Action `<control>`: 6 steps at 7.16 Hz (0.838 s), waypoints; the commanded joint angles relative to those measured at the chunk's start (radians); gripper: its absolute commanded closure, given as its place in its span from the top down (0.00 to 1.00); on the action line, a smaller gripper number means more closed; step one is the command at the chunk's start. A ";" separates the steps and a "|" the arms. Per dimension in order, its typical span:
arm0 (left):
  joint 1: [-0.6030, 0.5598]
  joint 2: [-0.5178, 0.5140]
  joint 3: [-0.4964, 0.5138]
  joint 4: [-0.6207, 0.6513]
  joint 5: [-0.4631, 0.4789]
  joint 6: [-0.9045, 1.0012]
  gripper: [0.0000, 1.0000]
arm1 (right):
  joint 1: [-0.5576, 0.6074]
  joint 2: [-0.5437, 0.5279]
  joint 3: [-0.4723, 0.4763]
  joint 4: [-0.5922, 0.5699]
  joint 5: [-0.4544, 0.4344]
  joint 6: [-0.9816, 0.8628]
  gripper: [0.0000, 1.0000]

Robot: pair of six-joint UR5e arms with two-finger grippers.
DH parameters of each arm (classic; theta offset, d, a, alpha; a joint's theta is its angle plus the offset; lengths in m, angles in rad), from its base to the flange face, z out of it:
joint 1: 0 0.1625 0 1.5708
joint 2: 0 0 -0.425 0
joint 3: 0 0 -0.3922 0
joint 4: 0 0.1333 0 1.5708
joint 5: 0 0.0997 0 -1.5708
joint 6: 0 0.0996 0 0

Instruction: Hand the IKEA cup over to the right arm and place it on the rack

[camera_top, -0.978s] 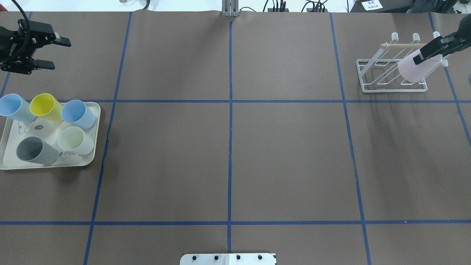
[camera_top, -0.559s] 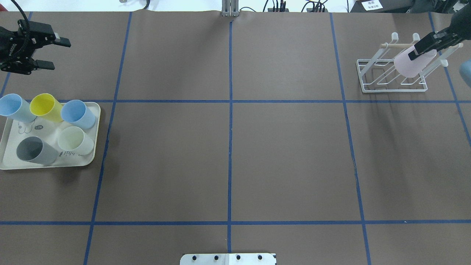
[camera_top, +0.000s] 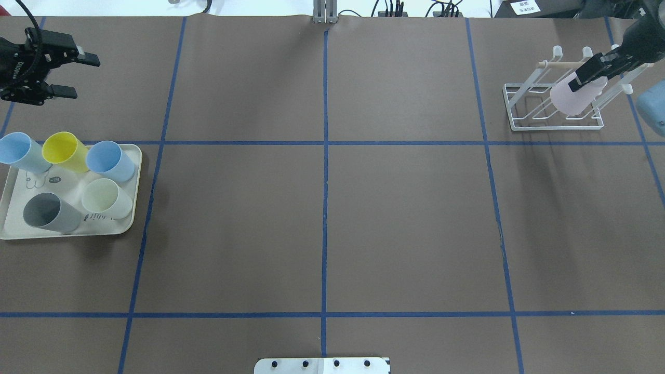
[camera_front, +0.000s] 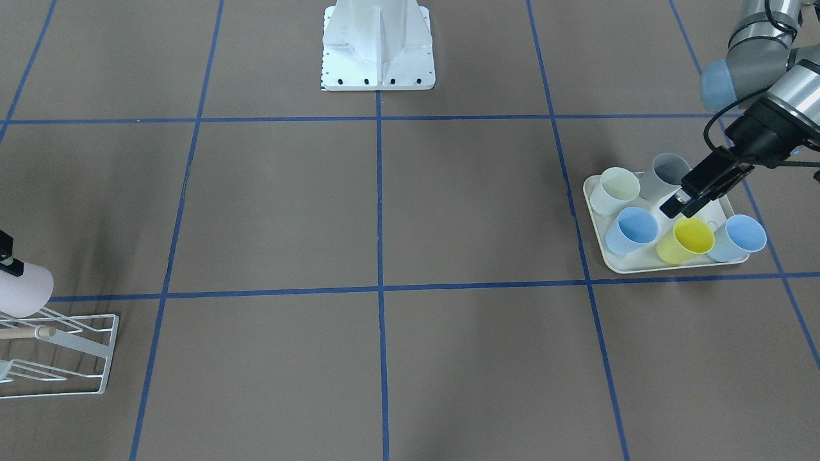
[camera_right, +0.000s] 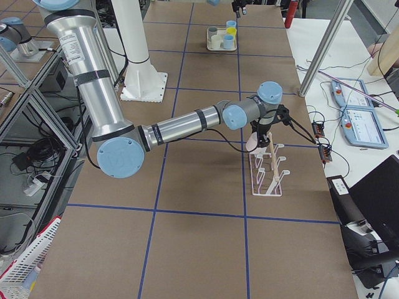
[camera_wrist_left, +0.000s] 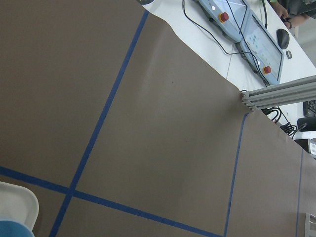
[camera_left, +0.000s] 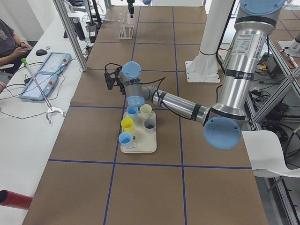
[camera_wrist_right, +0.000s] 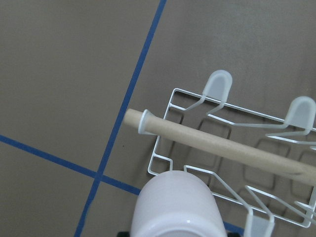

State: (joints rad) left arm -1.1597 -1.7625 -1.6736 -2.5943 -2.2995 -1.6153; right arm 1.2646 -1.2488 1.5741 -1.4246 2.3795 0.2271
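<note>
- Pink cup clamped in right hand, tilted; rack directly beneath.
- Left hand wide, holding nothing; white body lettering unreadable.
- Tray nearby, print illegible.

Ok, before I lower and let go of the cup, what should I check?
1. Grip: right gripper shut on pink cup: ok.
2. Position: pink cup over the rack: ok.
3. Mouth lined up with a prong: cannot tell.
4. Clearance from the rod: cannot tell.
5. Other arm: left gripper open, empty, far from the rack: ok.
</note>
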 commanded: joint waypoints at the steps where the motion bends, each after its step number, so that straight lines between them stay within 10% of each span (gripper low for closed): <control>1: 0.000 0.000 0.000 -0.001 0.000 0.000 1.00 | -0.011 0.000 -0.019 0.006 0.000 0.000 0.65; 6: 0.000 0.000 -0.002 -0.003 0.000 0.000 1.00 | -0.017 0.043 -0.085 0.010 -0.003 0.000 0.72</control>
State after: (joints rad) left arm -1.1597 -1.7626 -1.6746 -2.5965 -2.2994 -1.6153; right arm 1.2492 -1.2134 1.5009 -1.4158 2.3762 0.2270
